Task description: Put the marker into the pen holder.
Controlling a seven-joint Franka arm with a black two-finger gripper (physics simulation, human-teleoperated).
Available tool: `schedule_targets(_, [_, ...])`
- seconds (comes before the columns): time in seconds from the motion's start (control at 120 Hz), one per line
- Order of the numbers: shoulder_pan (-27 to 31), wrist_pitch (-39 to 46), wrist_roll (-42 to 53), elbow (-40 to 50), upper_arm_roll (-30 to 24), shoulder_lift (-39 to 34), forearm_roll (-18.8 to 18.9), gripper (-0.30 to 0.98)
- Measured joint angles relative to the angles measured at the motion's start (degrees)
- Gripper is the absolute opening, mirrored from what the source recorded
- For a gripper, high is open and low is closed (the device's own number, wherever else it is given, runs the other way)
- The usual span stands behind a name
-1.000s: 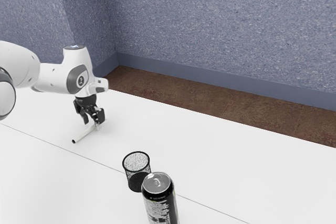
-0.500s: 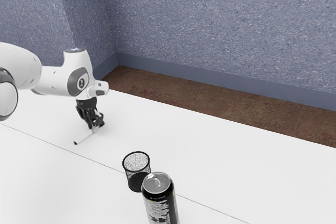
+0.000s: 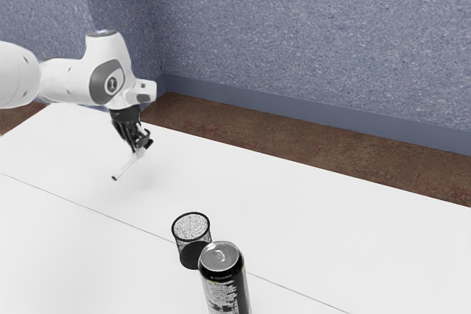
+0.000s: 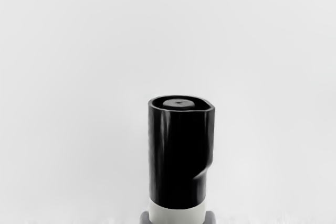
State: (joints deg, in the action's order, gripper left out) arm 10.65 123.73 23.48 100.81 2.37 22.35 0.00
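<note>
One slim white marker with a black end [image 3: 126, 167] slants towards seven o'clock in the exterior view, clamped between the fingers of the black gripper [image 3: 139, 151] above the white table [image 3: 309, 218]. Half past ten from the round black mesh pen holder [image 3: 190, 252], it hangs; at five stands a tall black-and-silver can [image 3: 225, 289].

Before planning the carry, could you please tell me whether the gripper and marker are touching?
Touching: the wrist view shows the gripper against both sides of the marker.
</note>
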Motion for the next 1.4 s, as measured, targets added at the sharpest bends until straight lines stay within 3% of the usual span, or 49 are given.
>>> schedule_targets(0.217, [-10.3,-3.5,-0.6,15.3,0.3,-19.0,-5.4,-0.1])
schedule_targets(0.375, [-18.0,-1.7,-1.0,26.2,0.4,-28.5,-9.8,-0.1])
schedule_targets(0.533, [-25.1,4.3,-0.7,27.4,0.5,-29.2,-15.6,-0.1])
schedule_targets(0.675, [-25.0,9.7,2.1,28.3,1.6,-28.9,-23.1,-0.1])
schedule_targets(0.775, [-24.4,12.4,4.3,30.5,3.5,-28.9,-26.0,-0.1])
schedule_targets(1.4, [-26.1,19.8,12.0,37.8,4.1,-29.1,-28.5,-0.06])
